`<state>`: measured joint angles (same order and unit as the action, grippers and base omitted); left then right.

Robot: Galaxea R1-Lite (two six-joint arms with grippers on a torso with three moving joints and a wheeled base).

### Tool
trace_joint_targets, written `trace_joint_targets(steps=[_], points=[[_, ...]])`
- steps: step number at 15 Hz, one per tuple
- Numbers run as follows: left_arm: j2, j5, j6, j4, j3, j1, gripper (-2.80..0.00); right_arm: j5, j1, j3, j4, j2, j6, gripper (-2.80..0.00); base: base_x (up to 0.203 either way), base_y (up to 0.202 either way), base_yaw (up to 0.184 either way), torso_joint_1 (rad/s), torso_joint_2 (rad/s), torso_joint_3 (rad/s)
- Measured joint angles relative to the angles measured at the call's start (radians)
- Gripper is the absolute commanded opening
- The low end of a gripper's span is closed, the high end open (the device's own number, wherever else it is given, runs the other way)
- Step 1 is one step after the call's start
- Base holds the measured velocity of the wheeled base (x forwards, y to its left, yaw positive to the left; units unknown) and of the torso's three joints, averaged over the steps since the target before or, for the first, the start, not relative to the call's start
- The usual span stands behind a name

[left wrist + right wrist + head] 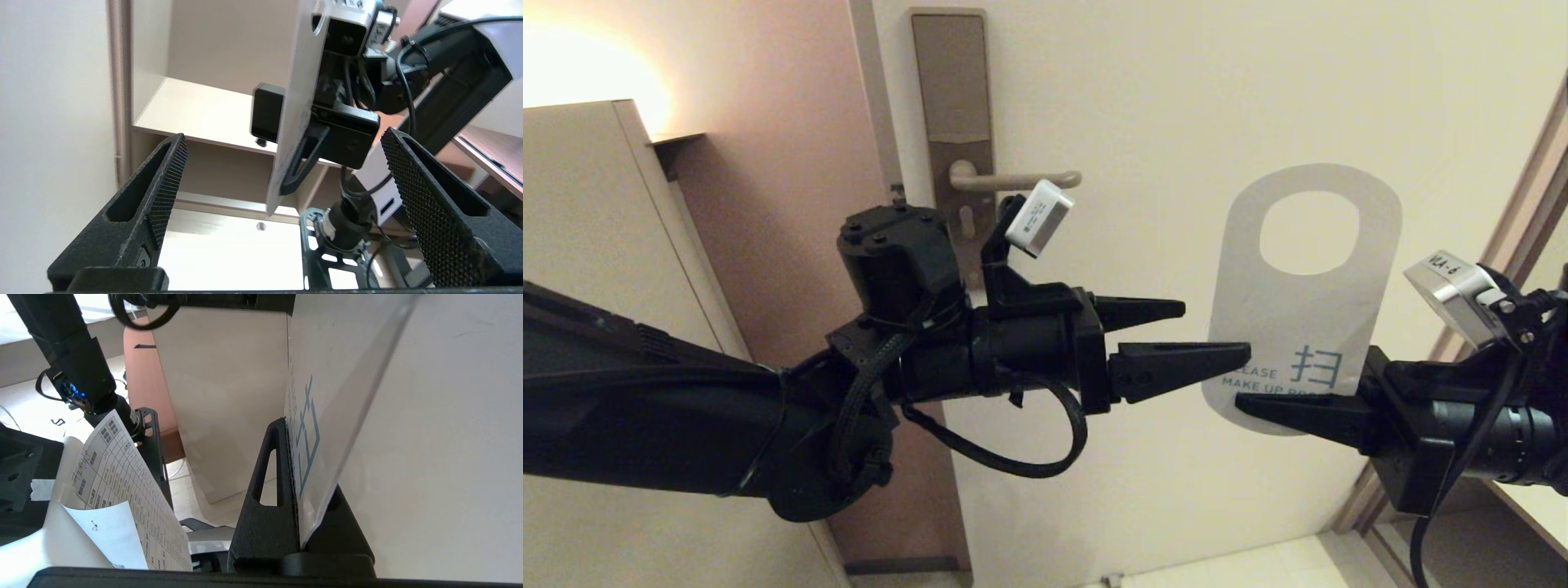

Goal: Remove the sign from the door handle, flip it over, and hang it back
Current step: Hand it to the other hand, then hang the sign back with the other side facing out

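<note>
The sign (1298, 314) hangs in the air in front of the door, upright, white "MAKE UP ROOM" side towards the head camera, oval hole at the top. My right gripper (1250, 404) is shut on its lower end; in the right wrist view the card (322, 416) is pinched between the two fingers (265, 490). My left gripper (1217, 331) is open, its tips at the sign's left edge, clear of it. In the left wrist view the sign (292, 122) stands edge-on between the spread pads (167, 188). The door handle (1013, 180) is bare, up and to the left.
The tall backplate (953, 122) sits on the cream door (1176, 98). A beige cabinet (596, 269) stands at the left. At the far right runs the door frame (1527, 212), with a ledge below it. A printed paper sheet (118, 490) shows in the right wrist view.
</note>
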<state>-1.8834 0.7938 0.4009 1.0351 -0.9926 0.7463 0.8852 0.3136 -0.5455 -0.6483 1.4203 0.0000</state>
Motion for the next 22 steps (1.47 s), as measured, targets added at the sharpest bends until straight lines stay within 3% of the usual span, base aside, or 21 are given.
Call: trace_joint_targets(steps=[6, 7, 10, 15, 18, 22], points=[[0.047, -0.003, -0.004, 0.027, 0.054, -0.047, 0.00, -0.031, -0.021, 0.002, 0.000, -0.008, -0.001, -2.80, 0.000, 0.000, 0.000, 0.000, 0.00, 0.000], [0.050, -0.003, -0.004, 0.054, 0.069, -0.052, -2.80, -0.035, -0.022, 0.002, 0.000, -0.009, -0.001, -2.80, 0.000, 0.000, 0.000, 0.000, 0.00, 0.000], [0.059, -0.001, -0.001, 0.121, 0.116, -0.070, -2.80, -0.037, -0.023, 0.003, 0.000, -0.012, -0.003, -2.80, 0.000, 0.000, 0.000, 0.000, 0.00, 0.000], [0.097, -0.007, -0.016, 0.123, 0.181, -0.096, -2.80, -0.060, -0.023, 0.003, 0.000, -0.011, -0.004, -2.80, 0.000, 0.000, 0.000, 0.000, 0.00, 0.000], [0.116, -0.029, -0.129, 0.122, 0.245, -0.124, -2.80, -0.071, -0.023, 0.003, 0.000, -0.009, -0.004, -2.80, 0.000, 0.000, 0.000, 0.000, 0.00, 0.000], [0.153, -0.160, -0.262, 0.119, 0.355, -0.139, -2.80, -0.128, -0.023, 0.002, 0.000, -0.005, -0.003, -2.80, 0.000, 0.000, 0.000, 0.000, 0.00, 0.000]])
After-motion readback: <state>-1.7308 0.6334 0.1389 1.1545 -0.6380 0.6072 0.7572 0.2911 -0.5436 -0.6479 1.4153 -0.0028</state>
